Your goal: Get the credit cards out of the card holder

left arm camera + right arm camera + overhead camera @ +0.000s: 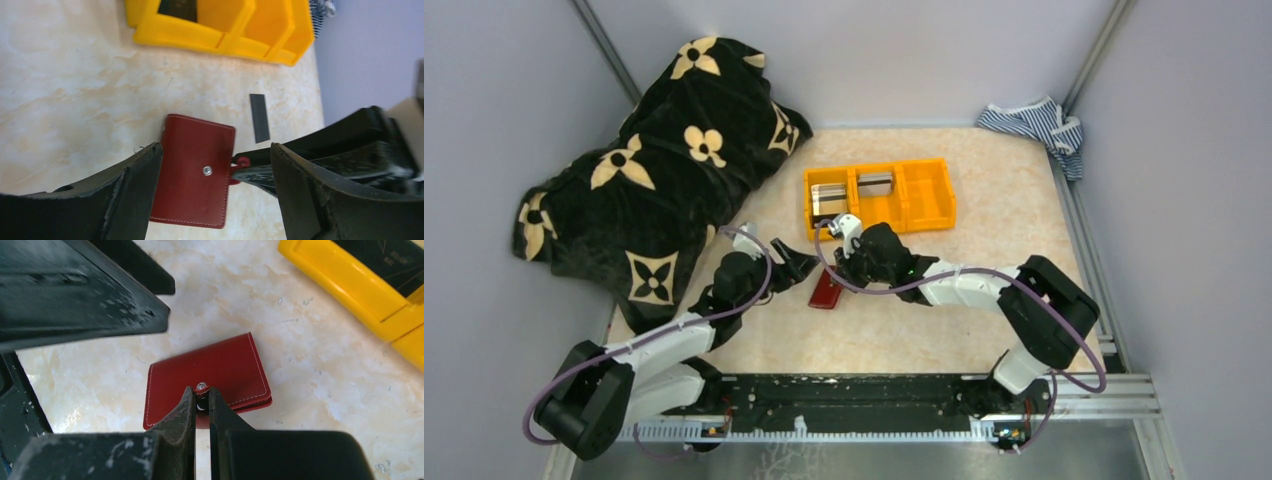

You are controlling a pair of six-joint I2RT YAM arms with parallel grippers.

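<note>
Closed card holder (826, 291) lies flat on table (1004, 230), just beside orange bin (927, 195), on bin's side nearer arm bases, under its left compartment. Long axis points roughly at bin, a little slanted. Snap (207, 171) faces up. Closing tab (242, 161) on long edge, toward bin's right-end side. Tab pinched by right gripper (201, 402), fingers clenched on it. Fingers of left gripper (216, 150) spread wide, above and to left of holder, grasping nothing. In bin's left and middle compartments stand credit cards (829, 198).
</note>
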